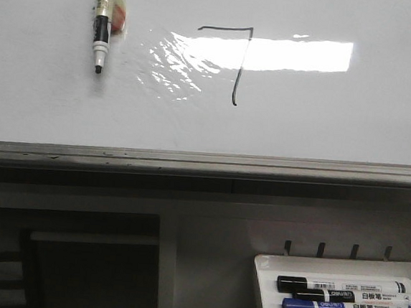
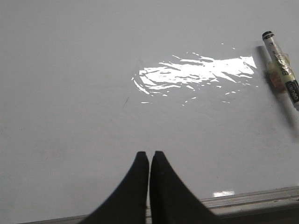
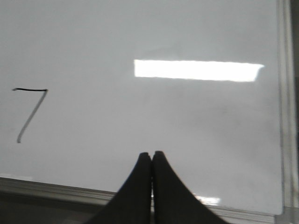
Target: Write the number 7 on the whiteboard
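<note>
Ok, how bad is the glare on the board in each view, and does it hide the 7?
Front view: glare band crosses the number 7, which stays readable on the whiteboard. Left wrist view: rippled glare, no 7 in frame. Right wrist view: the glare sits clear of the 7, image slightly soft.

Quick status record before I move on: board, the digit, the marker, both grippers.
whiteboard: glossy white, bright glare across the middle
number 7: drawn in black, top stroke and downstroke joined
marker: on the board left of the 7, tip down, not held
left gripper: fingers shut, empty
right gripper: fingers shut, empty
marker tray: below the board, holds spare markers
</note>
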